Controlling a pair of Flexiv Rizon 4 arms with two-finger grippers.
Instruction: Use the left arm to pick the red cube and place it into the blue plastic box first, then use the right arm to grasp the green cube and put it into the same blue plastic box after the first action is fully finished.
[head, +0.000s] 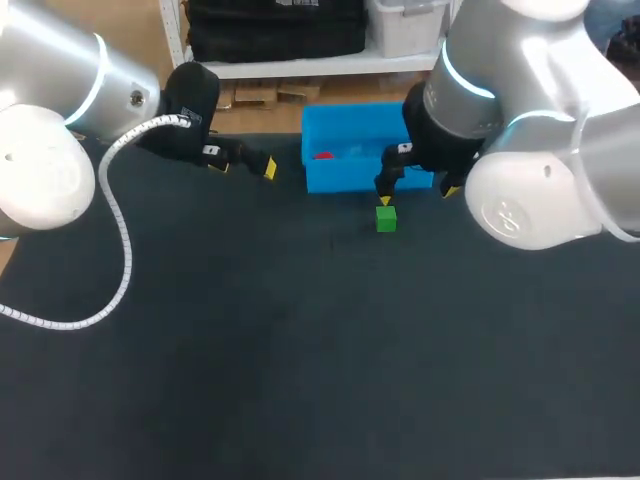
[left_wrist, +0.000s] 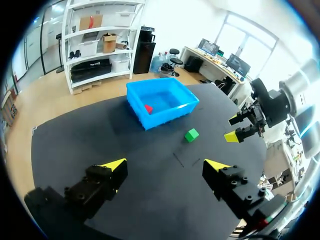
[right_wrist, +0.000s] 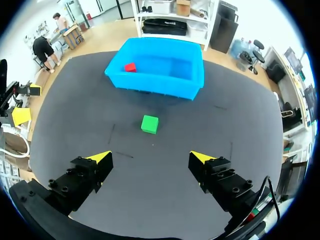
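The red cube (head: 322, 156) lies inside the blue plastic box (head: 350, 181), toward the box's 9 o'clock end in the head view. The box sits at about 12 o'clock on the dark bench (head: 300, 350). The green cube (head: 386, 218) rests on the bench just beside the box's near wall, at about 5 o'clock from the box's middle and apart from it.

The left hand (left_wrist: 165, 165) is released, its yellow-tipped fingers spread wide with nothing between them. In the head view it hangs at 9 o'clock from the box, clear of it. From its own wrist view, the box and both cubes lie well ahead of the fingers.

The right hand (right_wrist: 151, 157) is also released and grasps nothing. In the head view one of its yellow tips is just at 12 o'clock from the green cube, in front of the box's near wall. In the right wrist view the green cube lies ahead of the spread fingers, roughly in line with the gap between them, with the box beyond it.

A white coiled cable (head: 120, 250) loops from the left arm over the bench's 9 o'clock side.
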